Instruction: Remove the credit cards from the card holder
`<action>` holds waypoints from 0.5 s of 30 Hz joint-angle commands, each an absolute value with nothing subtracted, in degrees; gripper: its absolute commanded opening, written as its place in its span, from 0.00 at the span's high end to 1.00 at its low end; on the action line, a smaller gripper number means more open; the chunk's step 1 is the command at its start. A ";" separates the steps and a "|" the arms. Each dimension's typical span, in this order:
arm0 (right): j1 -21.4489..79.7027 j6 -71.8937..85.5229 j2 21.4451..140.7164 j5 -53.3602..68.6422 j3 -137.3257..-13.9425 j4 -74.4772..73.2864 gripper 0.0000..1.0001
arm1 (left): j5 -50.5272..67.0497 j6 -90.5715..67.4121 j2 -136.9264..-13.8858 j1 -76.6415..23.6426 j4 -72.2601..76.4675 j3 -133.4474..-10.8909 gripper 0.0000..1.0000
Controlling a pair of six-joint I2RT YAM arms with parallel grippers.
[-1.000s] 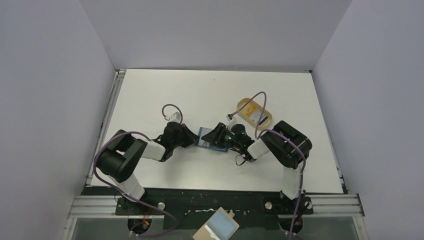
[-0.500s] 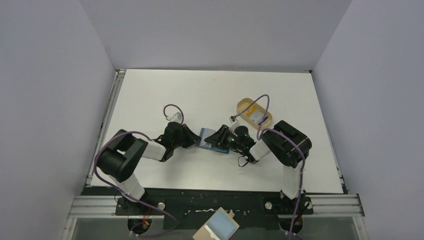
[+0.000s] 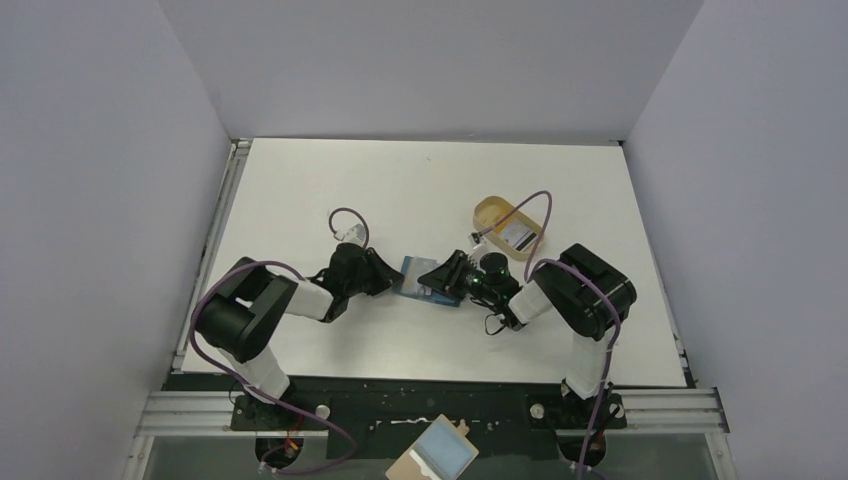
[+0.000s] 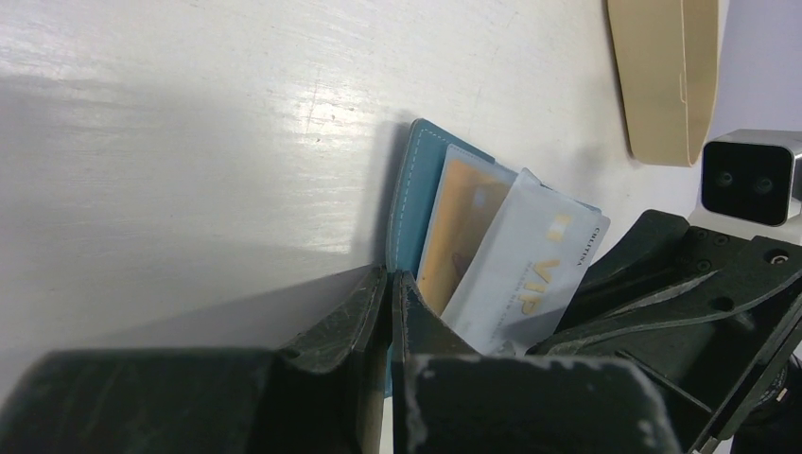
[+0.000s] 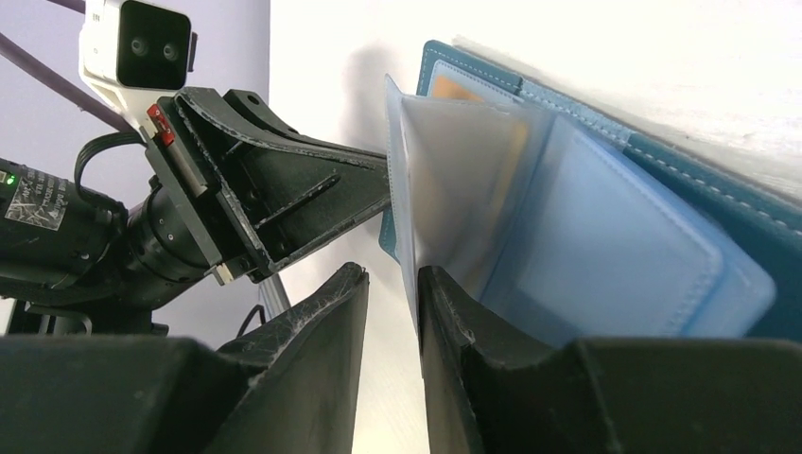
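Note:
The teal-blue card holder (image 3: 424, 281) lies open on the table between my two grippers. My left gripper (image 4: 390, 276) is shut on its near teal edge (image 4: 414, 189). An orange card (image 4: 462, 222) sits in a pocket. A pale grey-white credit card (image 4: 530, 255) with gold lettering sticks out askew towards my right gripper (image 3: 447, 274). In the right wrist view the pale card's edge (image 5: 399, 180) runs down between my right fingers (image 5: 392, 274), against the right one, with a gap still showing. The light blue pockets (image 5: 605, 255) lie to the right.
A tan oval tray (image 3: 507, 222) stands behind the right wrist and holds one striped card (image 3: 516, 237). It also shows in the left wrist view (image 4: 662, 76). A tan board with a light-blue rectangle (image 3: 435, 455) lies below the arm bases.
My right gripper and wrist have drawn back a little to the right. The left gripper and the card holder have stayed where they were.

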State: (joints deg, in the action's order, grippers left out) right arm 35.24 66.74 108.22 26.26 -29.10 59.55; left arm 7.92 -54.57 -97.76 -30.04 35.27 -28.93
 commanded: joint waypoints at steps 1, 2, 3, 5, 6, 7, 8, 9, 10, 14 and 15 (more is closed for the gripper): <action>34.89 65.79 105.80 27.10 -28.24 64.28 0.72 | 7.38 -53.03 -100.28 -30.59 29.53 -28.56 1.00; 34.89 65.67 105.80 27.11 -27.89 64.31 0.72 | 7.38 -53.00 -100.36 -30.63 29.53 -28.56 1.00; 34.82 65.59 105.87 27.13 -27.51 64.33 0.72 | 7.43 -53.00 -100.37 -30.60 29.53 -28.56 1.00; 34.58 65.44 105.90 27.13 -26.72 64.27 0.72 | 7.47 -52.92 -100.37 -30.61 29.53 -28.61 1.00; 34.46 65.35 105.91 26.97 -26.27 64.33 0.72 | 7.47 -52.99 -100.37 -30.59 29.53 -28.65 1.00; 34.27 65.24 105.93 26.97 -25.88 64.33 0.72 | 7.53 -52.99 -100.45 -30.64 29.53 -28.65 1.00; 34.13 65.22 105.97 26.86 -25.47 64.37 0.72 | 7.55 -53.00 -100.54 -30.61 29.54 -28.65 1.00; 33.92 65.20 105.97 26.89 -24.99 64.52 0.72 | 7.63 -53.02 -100.63 -30.59 29.60 -28.65 1.00; 33.67 65.15 105.99 26.89 -24.61 64.66 0.72 | 7.65 -53.00 -100.63 -30.61 29.62 -28.65 1.00; 33.21 64.74 106.31 26.85 -23.91 64.50 0.88 | 7.81 -53.01 -100.89 -30.59 29.75 -28.73 1.00; 33.10 64.76 106.56 26.97 -23.91 64.64 0.90 | 7.86 -53.00 -101.01 -30.60 29.79 -28.74 1.00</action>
State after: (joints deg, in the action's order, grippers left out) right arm 33.76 66.52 108.12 27.22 -24.29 60.77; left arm 8.51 -54.92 -98.37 -30.06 36.03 -29.08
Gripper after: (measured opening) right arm 0.135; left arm 0.010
